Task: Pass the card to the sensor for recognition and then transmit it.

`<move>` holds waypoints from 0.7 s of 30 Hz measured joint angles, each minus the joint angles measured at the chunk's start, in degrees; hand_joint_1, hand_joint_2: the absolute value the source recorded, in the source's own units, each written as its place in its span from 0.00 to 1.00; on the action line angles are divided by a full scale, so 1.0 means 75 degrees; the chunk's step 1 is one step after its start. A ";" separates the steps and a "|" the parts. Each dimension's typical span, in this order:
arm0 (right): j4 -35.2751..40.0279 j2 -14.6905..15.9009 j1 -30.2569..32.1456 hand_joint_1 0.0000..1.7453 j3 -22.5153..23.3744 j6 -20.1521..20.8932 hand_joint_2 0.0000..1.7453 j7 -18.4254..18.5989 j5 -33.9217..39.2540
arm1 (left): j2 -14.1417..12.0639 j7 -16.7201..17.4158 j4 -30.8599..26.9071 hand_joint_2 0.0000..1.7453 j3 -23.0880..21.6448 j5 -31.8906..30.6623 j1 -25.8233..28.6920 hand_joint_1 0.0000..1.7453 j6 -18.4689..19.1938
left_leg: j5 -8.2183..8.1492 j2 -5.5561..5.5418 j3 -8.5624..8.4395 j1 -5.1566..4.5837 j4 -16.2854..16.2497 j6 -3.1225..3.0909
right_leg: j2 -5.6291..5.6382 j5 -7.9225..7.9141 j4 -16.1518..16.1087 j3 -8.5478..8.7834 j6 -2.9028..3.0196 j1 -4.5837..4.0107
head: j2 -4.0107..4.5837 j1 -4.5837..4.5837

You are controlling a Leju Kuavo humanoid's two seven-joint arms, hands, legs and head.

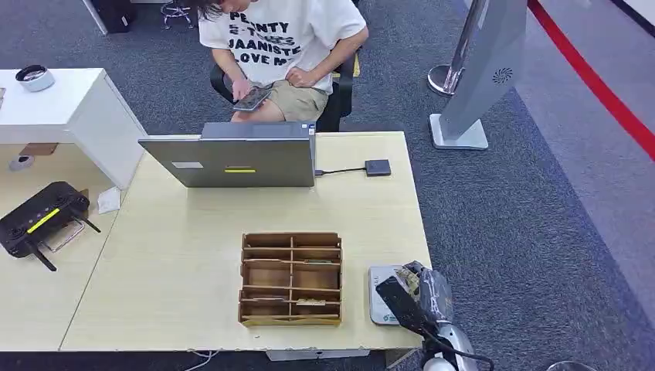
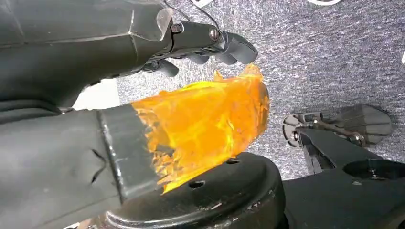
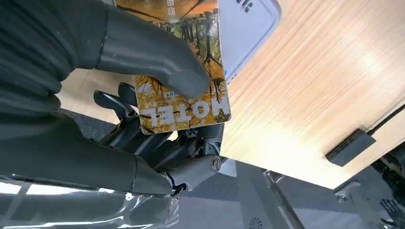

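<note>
My right hand [image 1: 417, 297] holds a hotel card [image 3: 181, 107] printed with autumn trees, pinched between the thumb [image 3: 153, 52] and the fingers behind it. The card is down at the near right part of the table, at the edge of the white flat sensor [image 1: 377, 305] [image 3: 248, 28]; whether they touch I cannot tell. In the right wrist view my right hand [image 3: 143, 157] covers part of the card. My left hand [image 2: 95, 52] hangs beside the body over grey carpet, holding nothing, its thumb wrapped in orange film.
A wooden compartment box [image 1: 291, 278] stands left of the sensor on the light wood table [image 1: 193, 255]. A laptop [image 1: 239, 158] and a small dark box [image 1: 378, 167] on a cable sit at the far edge. A seated person [image 1: 278, 46] is beyond it. A black controller [image 1: 42, 216] lies left.
</note>
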State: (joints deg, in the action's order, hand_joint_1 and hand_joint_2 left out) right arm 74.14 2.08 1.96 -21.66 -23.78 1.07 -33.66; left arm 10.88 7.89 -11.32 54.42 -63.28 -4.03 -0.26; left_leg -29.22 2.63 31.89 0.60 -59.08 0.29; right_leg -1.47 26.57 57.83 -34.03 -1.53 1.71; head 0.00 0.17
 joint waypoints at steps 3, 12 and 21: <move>-0.0041 0.0000 -0.0019 1.00 0.0026 0.0003 1.00 0.0026 -0.0052 | -0.0003 0.0006 0.0000 0.00 0.0000 0.0000 0.0000 0.00 0.0000 | 0.0000 0.0000 -0.0001 0.0000 0.0000 0.0000 | 0.0000 0.0000 0.0000 0.0001 0.0000 0.0000 | 0.0000 0.0000; -0.0192 0.0000 -0.0128 1.00 0.0026 0.0178 1.00 0.0120 -0.0306 | -0.0003 0.0012 0.0000 0.00 0.0000 -0.0032 -0.0001 0.00 0.0015 | 0.0000 0.0000 -0.0010 0.0000 0.0000 0.0000 | 0.0000 0.0000 0.0000 0.0010 0.0000 0.0000 | 0.0000 0.0000; -0.0384 0.0000 -0.0307 1.00 0.0020 0.0399 1.00 0.0271 -0.0446 | -0.0003 0.0029 0.0000 0.00 0.0000 -0.0067 -0.0003 0.00 0.0035 | -0.0001 0.0001 -0.0030 0.0001 0.0000 0.0000 | 0.0001 0.0000 -0.0002 0.0031 0.0000 0.0000 | 0.0000 0.0000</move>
State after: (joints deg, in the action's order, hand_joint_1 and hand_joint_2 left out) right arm 71.25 2.08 -0.35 -21.51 -20.79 3.10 -37.00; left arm 10.86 8.11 -11.32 54.42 -63.78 -4.05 0.00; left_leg -29.23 2.64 31.67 0.60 -59.08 0.29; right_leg -1.46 26.57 57.82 -33.80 -1.53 1.71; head 0.00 0.17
